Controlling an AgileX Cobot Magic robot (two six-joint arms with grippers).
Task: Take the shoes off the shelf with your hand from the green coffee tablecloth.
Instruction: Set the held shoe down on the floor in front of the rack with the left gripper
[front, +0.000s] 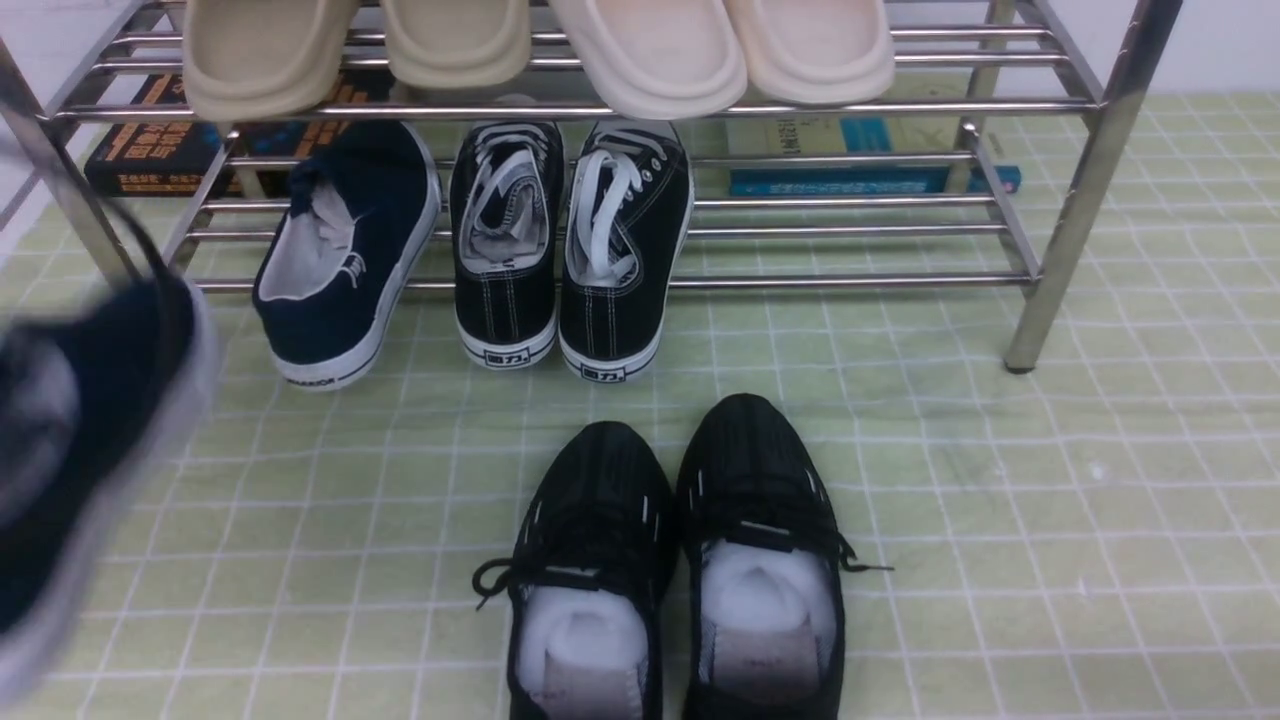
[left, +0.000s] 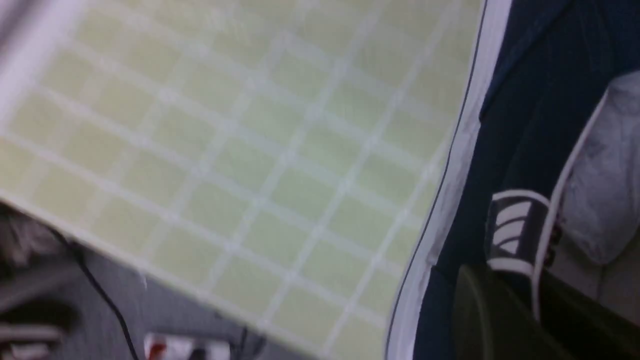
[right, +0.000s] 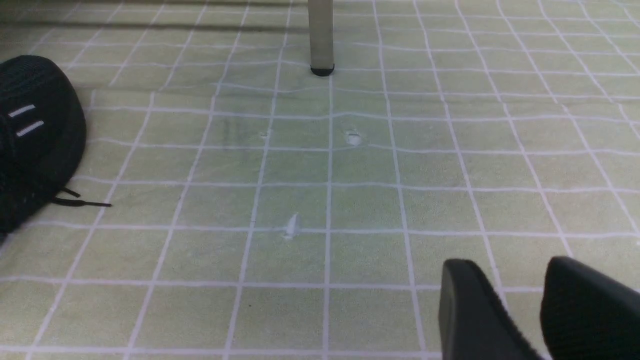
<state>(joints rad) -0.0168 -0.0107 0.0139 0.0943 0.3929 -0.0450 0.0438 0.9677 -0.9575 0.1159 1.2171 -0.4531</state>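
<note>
Well, my left hand (left: 530, 300) is pinching a navy shoe (front: 70, 450) by its side wall, one finger (left: 480, 315) outside the canvas and the other inside against the grey lining. That shoe is off the shelf (front: 850, 282), out at the near left, large and blurred in the front view. In my left wrist view the cloth (front: 1000, 500) shows beyond its white sole, and the edge of the tabletop shows too. A black cable (front: 150, 250) loops just above the shoe.

Its mate (front: 340, 250) is on the lower tier at the left end, toe to the far side, with the heel hanging over the front bar, above the cloth. Black sneakers (front: 505, 250) with white laces stand just beside it on the right, heels near. Beige slippers (front: 350, 50) and pale pink slippers (front: 720, 50) sit on the top tier, and books (front: 150, 150) lie behind the shelf.

On the cloth, near and in the middle, stand two black mesh shoes (front: 600, 500), side by side, toes toward the shelf.

My right hand (right: 505, 280) is low over bare cloth on the right, its fingers apart with nothing between them. A shelf leg (right: 320, 35) is far ahead of it.
</note>
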